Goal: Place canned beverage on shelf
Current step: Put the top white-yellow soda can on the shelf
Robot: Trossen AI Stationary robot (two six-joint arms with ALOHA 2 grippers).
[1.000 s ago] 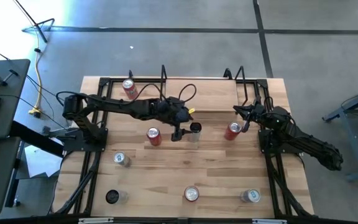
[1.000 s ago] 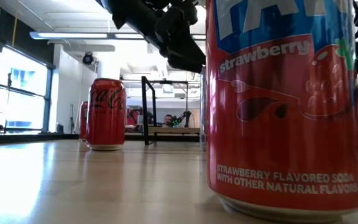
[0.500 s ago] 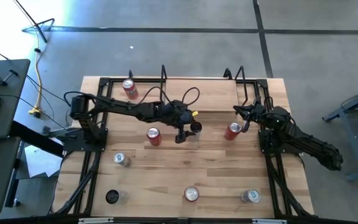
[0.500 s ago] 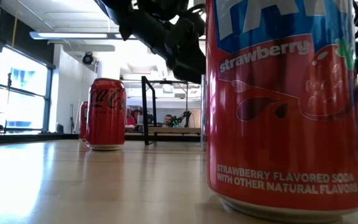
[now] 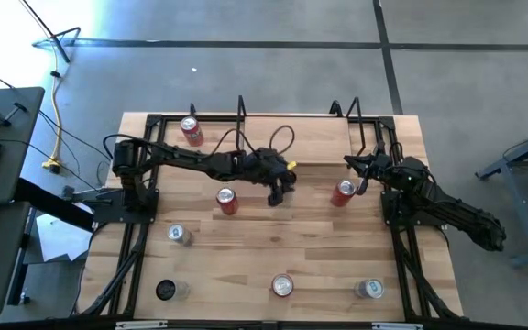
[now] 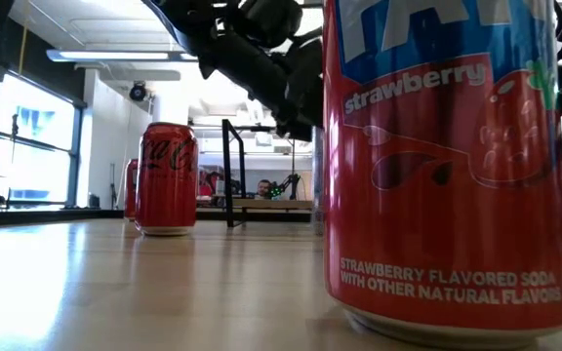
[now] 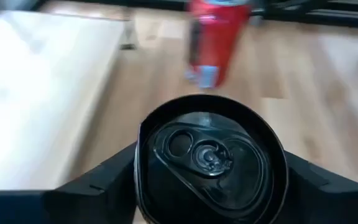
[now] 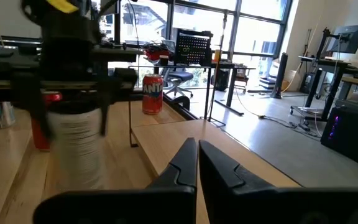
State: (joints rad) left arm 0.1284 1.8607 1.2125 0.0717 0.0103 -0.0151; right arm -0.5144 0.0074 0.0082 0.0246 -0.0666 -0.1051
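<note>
From where I stood, the left gripper (image 7: 210, 186) had the black-topped can (image 7: 210, 158) set between its two fingers, one dark finger (image 7: 98, 186) on each side of the rim, the can standing upright with its long axis straight up and down. Whether the fingers were already pressing on the can's wall or only flanking it, I could not tell. From above the claw (image 5: 280, 188) sat right over that can near the middle of the table, hiding it.

Just beyond the claw, toward the far edge, lay the shelf (image 5: 314, 147), its pale board framed by thin black rods. To my eye the coming move turned on this: the shelf lay directly ahead of the held can, close by, so the can would need lifting upright and carrying forward over the board's near edge.

A red can (image 5: 226, 199) stood beside the claw on one side, another red can (image 5: 343, 192) on the other, near the right gripper (image 8: 196, 163), whose fingers were pressed together on nothing. The left arm was clearly the nearer one to this job.
</note>
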